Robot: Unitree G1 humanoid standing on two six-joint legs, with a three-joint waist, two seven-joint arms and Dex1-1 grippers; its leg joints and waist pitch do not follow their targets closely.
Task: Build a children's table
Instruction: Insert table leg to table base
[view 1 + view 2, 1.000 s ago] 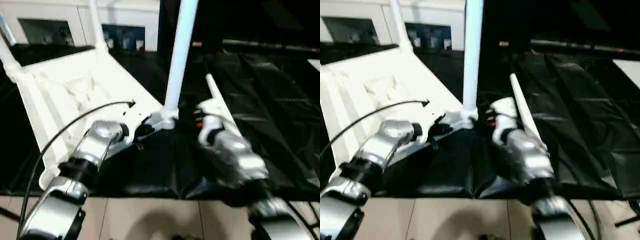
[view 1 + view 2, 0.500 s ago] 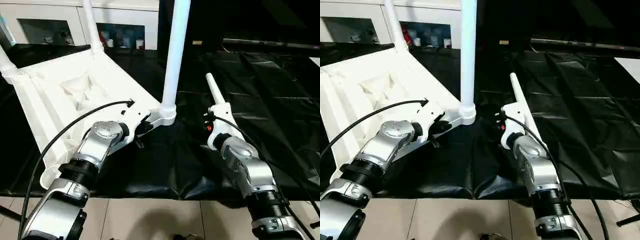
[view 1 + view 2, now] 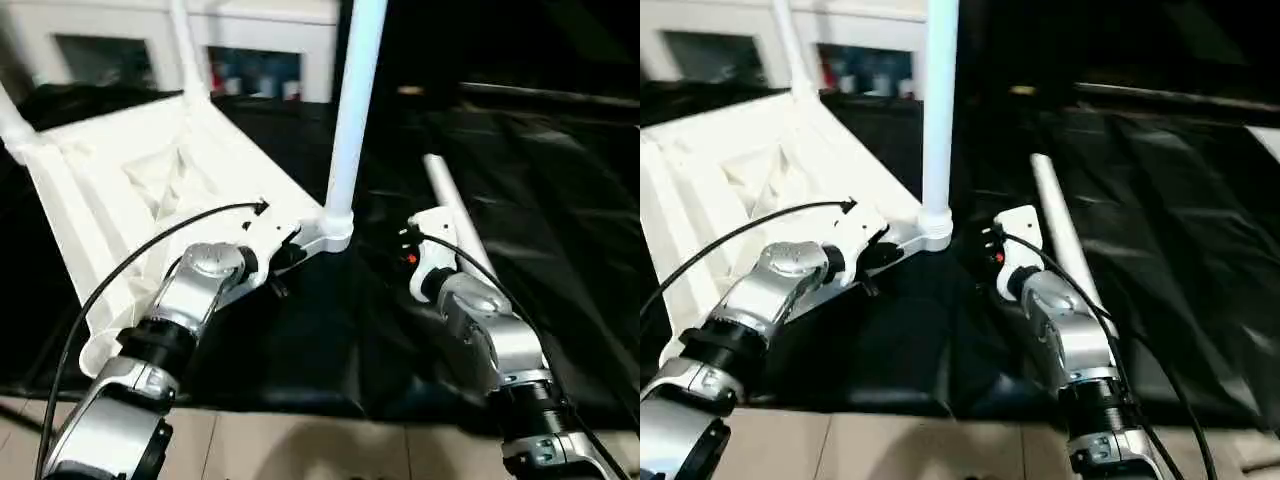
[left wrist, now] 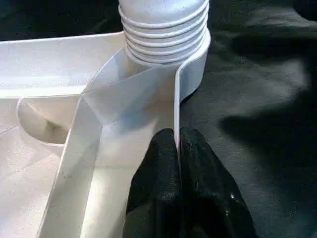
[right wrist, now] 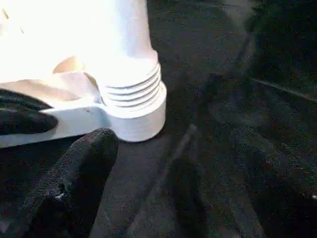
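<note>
The children's table (image 3: pixel 150 190) lies upside down on the black cloth, ribbed underside up. One white leg (image 3: pixel 352 110) stands in the near corner socket (image 3: pixel 335 232). Two more legs (image 3: pixel 185 50) rise at the far corners. My left gripper (image 4: pixel 177 148) is shut on the table's thin rim just beside that socket. My right gripper (image 5: pixel 171 158) is open and hangs low over the cloth right of the socket, with nothing between its fingers (image 5: pixel 74 168). A loose leg (image 3: pixel 455 215) lies on the cloth just right of my right wrist.
The black-draped table (image 3: pixel 560 200) stretches away to the right, and its front edge runs just below my forearms. A white cabinet with glass doors (image 3: pixel 250 60) stands behind. Pale floor (image 3: pixel 300 450) shows beneath the edge.
The whole view has swayed with the head. My right wrist still sits slightly left of the loose leg. The left grip on the rim is unchanged.
</note>
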